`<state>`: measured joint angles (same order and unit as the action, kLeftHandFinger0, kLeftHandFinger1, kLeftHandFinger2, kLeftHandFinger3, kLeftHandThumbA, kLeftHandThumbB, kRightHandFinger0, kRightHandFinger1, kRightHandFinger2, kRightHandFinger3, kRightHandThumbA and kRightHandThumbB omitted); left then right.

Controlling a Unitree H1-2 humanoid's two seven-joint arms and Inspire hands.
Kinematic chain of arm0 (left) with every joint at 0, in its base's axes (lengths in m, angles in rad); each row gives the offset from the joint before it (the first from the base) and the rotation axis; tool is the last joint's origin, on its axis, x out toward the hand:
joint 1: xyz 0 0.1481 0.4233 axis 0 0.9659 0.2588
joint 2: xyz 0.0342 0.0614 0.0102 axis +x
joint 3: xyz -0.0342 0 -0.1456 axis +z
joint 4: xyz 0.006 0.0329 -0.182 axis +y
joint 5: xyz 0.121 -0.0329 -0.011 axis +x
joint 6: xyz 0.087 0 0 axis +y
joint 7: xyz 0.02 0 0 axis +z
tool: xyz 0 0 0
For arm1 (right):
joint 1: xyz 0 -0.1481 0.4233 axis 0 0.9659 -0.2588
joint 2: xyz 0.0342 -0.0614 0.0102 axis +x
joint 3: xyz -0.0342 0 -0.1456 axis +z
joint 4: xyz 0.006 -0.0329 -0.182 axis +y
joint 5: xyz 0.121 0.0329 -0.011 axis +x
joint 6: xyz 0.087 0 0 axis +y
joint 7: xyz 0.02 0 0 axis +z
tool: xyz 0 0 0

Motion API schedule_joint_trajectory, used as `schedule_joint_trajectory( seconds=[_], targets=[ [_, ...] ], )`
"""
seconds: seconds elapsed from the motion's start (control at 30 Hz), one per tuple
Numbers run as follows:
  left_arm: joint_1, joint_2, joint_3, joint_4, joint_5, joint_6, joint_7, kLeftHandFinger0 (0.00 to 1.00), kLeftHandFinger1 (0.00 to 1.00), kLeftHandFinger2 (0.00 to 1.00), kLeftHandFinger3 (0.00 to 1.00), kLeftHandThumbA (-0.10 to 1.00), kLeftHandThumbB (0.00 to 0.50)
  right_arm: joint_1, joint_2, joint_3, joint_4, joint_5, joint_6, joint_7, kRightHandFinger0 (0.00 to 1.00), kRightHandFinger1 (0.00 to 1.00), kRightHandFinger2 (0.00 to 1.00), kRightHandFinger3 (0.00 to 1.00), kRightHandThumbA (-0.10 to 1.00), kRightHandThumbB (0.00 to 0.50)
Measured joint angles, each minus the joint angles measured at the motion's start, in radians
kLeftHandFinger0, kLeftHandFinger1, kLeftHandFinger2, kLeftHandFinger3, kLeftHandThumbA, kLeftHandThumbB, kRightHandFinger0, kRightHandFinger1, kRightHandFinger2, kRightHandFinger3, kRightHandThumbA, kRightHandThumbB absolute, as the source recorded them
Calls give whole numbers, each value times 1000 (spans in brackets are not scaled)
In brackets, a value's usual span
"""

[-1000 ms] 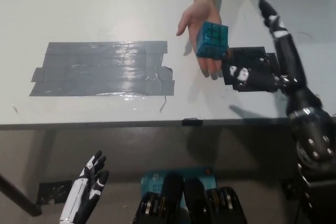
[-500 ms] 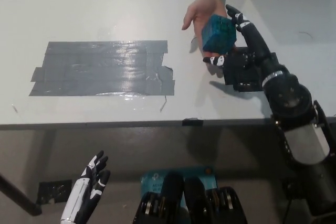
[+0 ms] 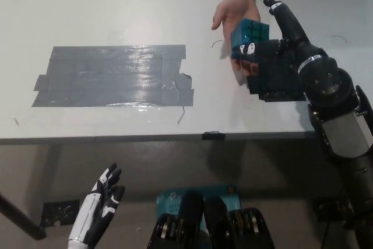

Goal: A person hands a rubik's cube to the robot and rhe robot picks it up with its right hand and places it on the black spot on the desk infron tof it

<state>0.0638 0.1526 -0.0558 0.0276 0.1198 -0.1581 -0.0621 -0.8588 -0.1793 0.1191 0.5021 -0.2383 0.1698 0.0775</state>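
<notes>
no readable text, labels, numbers or signs anywhere except "AC" on blue item under table edge; rest of its print too blurred

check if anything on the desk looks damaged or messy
The dark tape patch on the white desk is ragged: strips overlap unevenly, the edges step in and out, and a loose sliver hangs off the lower right corner. Nothing else stands out; the cube looks intact between the person's hand and the right hand.
</notes>
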Motion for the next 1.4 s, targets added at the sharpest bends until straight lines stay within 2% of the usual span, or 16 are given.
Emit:
schedule_joint_trajectory(
  seconds=[0.23, 0.4, 0.57, 0.73, 0.83, 0.9, 0.93, 0.97, 1.0, 1.03, 1.07, 1.1, 1.13, 1.17, 1.2, 1.4],
  targets=[
    [-6, 0, 0, 0, 0, 0, -2, 1000, 1000, 1000, 1000, 871, 137, 0, -2, 13, -11, -10, -2, 4, 1000, 1000, 1000, 1000, 961, 490],
    [-12, 0, 0, 0, 0, 0, -2, 1000, 1000, 1000, 1000, 892, 164, 0, -8, 25, 22, -10, -14, 19, 1000, 1000, 1000, 1000, 918, 495],
    [-12, 0, 1, 0, 0, 1, -2, 1000, 1000, 1000, 1000, 862, 143, -3, -36, 67, 60, -15, -20, 57, 1000, 1000, 1000, 1000, 923, 500],
    [-12, 0, 1, 0, 0, 3, -2, 1000, 1000, 1000, 1000, 868, 146, -21, -73, 134, 99, -41, -19, 94, 1000, 1000, 1000, 1000, 810, 500],
    [-13, 0, 1, 0, 0, 3, -2, 1000, 1000, 1000, 1000, 888, 152, -40, -89, 170, 118, -63, -19, 107, 1000, 1000, 1000, 1000, 706, 464],
    [-15, 0, 1, 0, 1, 3, -2, 1000, 1000, 1000, 1000, 890, 161, -50, -93, 187, 129, -76, -19, 110, 1000, 1000, 1000, 1000, 474, 424],
    [-17, 0, 1, 0, 0, 3, -2, 1000, 1000, 1000, 1000, 890, 162, -55, -93, 191, 135, -82, -19, 110, 864, 876, 867, 1000, 299, 379],
    [-18, 0, 1, 0, 0, 3, -2, 1000, 1000, 1000, 1000, 890, 162, -58, -93, 190, 141, -82, -21, 109, 647, 737, 809, 931, 254, 383],
    [-20, 0, 1, 0, 0, 3, -3, 1000, 1000, 1000, 1000, 888, 162, -60, -91, 184, 154, -83, -26, 105, 255, 390, 532, 724, 158, 365],
    [-22, 0, 1, 0, 0, 3, -3, 1000, 1000, 1000, 1000, 887, 161, -61, -89, 179, 163, -83, -30, 98, 77, 226, 361, 521, 53, 313],
    [-23, 0, 1, 0, 0, 3, -3, 1000, 1000, 1000, 1000, 886, 159, -61, -88, 176, 167, -83, -32, 94, 6, 265, 520, 556, -67, 296],
    [-26, 0, 1, 0, 0, 4, -3, 1000, 1000, 1000, 1000, 886, 161, -62, -80, 164, 182, -85, -44, 74, 18, 380, 715, 677, -99, 256],
    [-29, 0, 1, 0, 0, 4, -4, 1000, 1000, 1000, 1000, 886, 161, -62, -75, 157, 187, -86, -50, 60, 16, 412, 777, 732, -100, 243],
    [-32, 0, 1, 0, 0, 4, -5, 1000, 1000, 1000, 1000, 883, 156, -62, -71, 153, 191, -88, -56, 47, 49, 495, 864, 886, -100, 201],
    [-34, 0, 1, 0, 0, 4, -7, 1000, 1000, 1000, 1000, 882, 161, -62, -66, 147, 196, -91, -65, 32, 81, 535, 892, 966, -100, 183],
    [-41, 0, 2, 0, -1, 5, -8, 1000, 1000, 1000, 1000, 872, 162, -61, -56, 133, 216, -109, -114, -46, 100, 540, 895, 992, -100, 159]
  ],
)
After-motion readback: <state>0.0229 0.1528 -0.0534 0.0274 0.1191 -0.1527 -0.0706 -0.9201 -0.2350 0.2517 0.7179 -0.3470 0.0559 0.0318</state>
